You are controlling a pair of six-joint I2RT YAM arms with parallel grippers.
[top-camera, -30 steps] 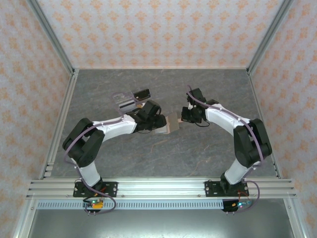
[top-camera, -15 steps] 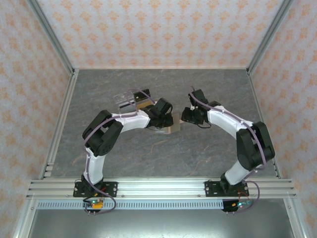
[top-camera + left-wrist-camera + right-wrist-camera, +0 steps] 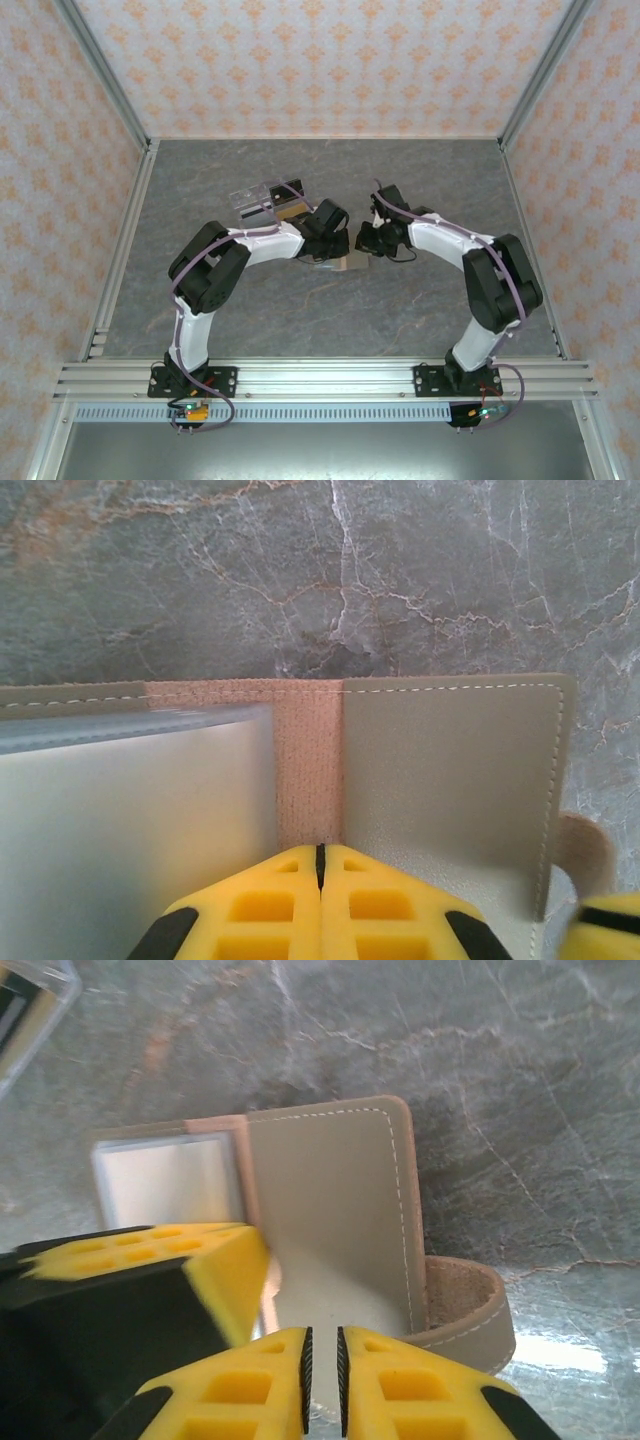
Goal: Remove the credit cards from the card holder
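The card holder (image 3: 450, 780) lies open on the table, with a tan spine and a grey right panel (image 3: 325, 1175). Its left panel holds a pale glossy rectangle (image 3: 165, 1175); whether that is a credit card I cannot tell. My left gripper (image 3: 321, 852) is shut, its tips resting on the lower end of the spine with nothing seen between them. My right gripper (image 3: 321, 1360) sits at the near edge of the right panel, jaws a thin slit apart; a pinch on the panel cannot be made out. From above, both grippers (image 3: 335, 238) (image 3: 366, 240) meet over the holder (image 3: 348, 263).
A clear plastic tray (image 3: 265, 202) with dark and tan pieces stands just behind the left gripper, its corner (image 3: 25, 1010) in the right wrist view. The holder's tan strap loop (image 3: 470, 1310) curls up right of the panel. Grey marbled tabletop (image 3: 430, 180) surrounds it, metal rails at the sides.
The left gripper swung right onto the card holder and shut. The right gripper shifted left and down to the holder's right panel, widening and then narrowing its jaws.
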